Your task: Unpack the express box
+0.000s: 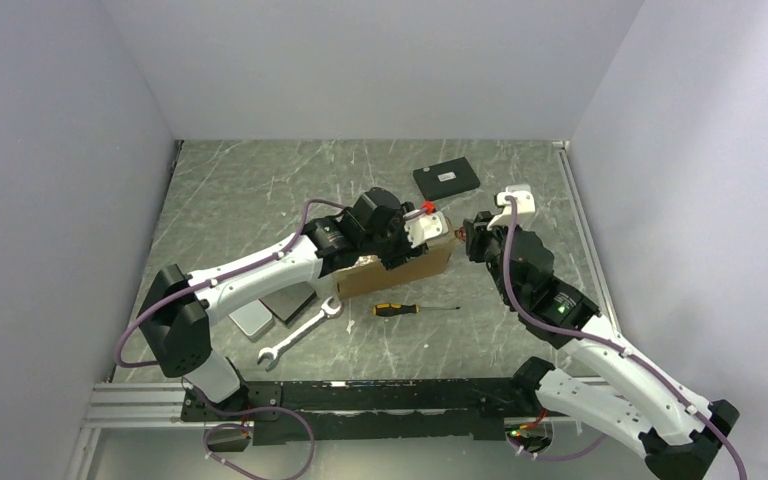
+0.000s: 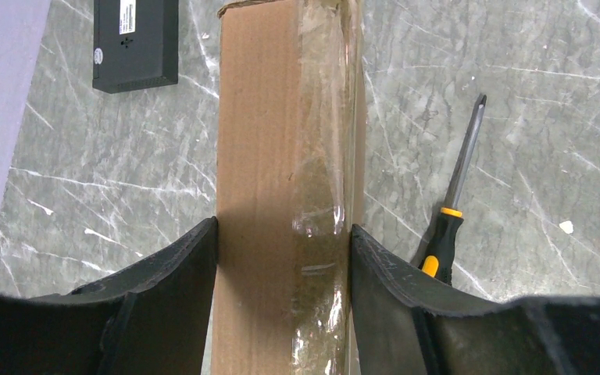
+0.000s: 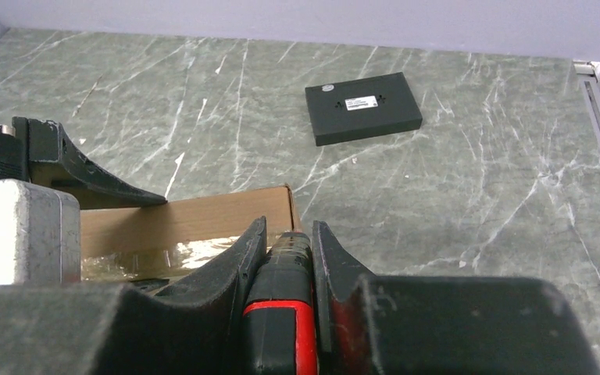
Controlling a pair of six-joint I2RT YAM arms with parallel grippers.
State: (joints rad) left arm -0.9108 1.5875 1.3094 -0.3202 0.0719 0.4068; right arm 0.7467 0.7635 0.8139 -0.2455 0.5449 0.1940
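Observation:
The express box (image 1: 400, 272) is a brown cardboard mailer standing on edge mid-table, with its narrow side, covered in clear tape, facing up (image 2: 281, 156). My left gripper (image 2: 283, 238) is shut on it, both fingers (image 2: 180, 269) pressed against its two broad faces. My right gripper (image 3: 289, 230) is shut on a black-and-red hand tool (image 3: 281, 312). The tool's tip sits just at the box's right end (image 3: 203, 223). In the top view my right gripper (image 1: 475, 240) is beside that end of the box.
A small black flat box with a label (image 1: 446, 179) lies behind the arms. A yellow-and-black screwdriver (image 1: 405, 309) lies in front of the box, and a wrench (image 1: 300, 335) and grey slabs (image 1: 260, 315) sit at front left. White walls surround the table.

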